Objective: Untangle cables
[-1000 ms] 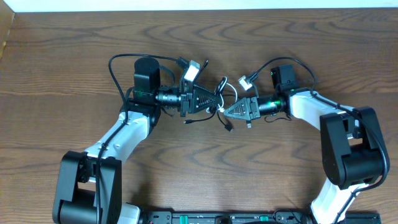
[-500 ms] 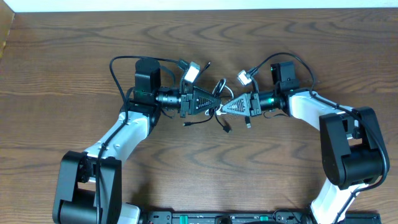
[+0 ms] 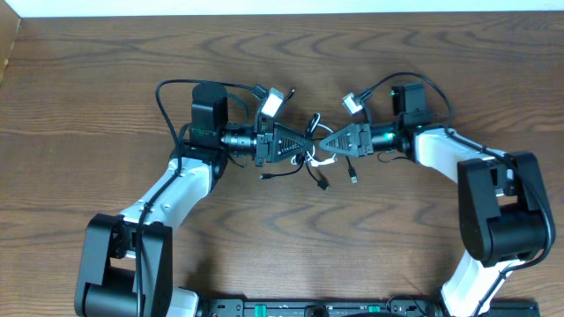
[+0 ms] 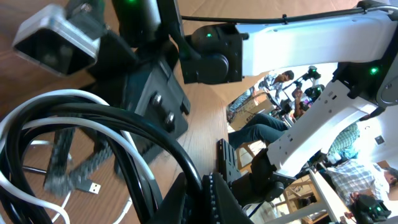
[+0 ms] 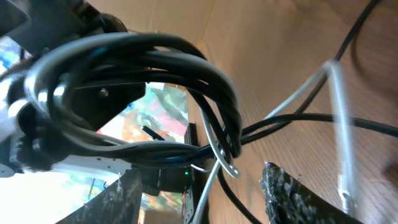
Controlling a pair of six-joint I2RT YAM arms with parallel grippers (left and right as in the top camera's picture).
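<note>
Both cables are recorded as one tangled bundle at the middle of the wooden worktop, between the tips of the two arms. The left claw is seen closed, its fingers pressed together on a strand of the black cable. In the left wrist view the black loops are seen curving down into the shut tips. Several black coils are held raised off the wood. The white cable is threaded through the same coils, and part of it hangs in the air just beside them. The right claw is pointed at the bundle from the opposite side, almost tip to tip with the left claw. Its fingers are spread wide and nothing is gripped. In the right wrist view the black coils are seen just ahead of the gap, and a white strand is seen passing down between the two fingers. Contact between those fingers and any strand cannot be told. A loose black end with a small plug hangs above the worktop, just below both claws in the overhead view.
</note>
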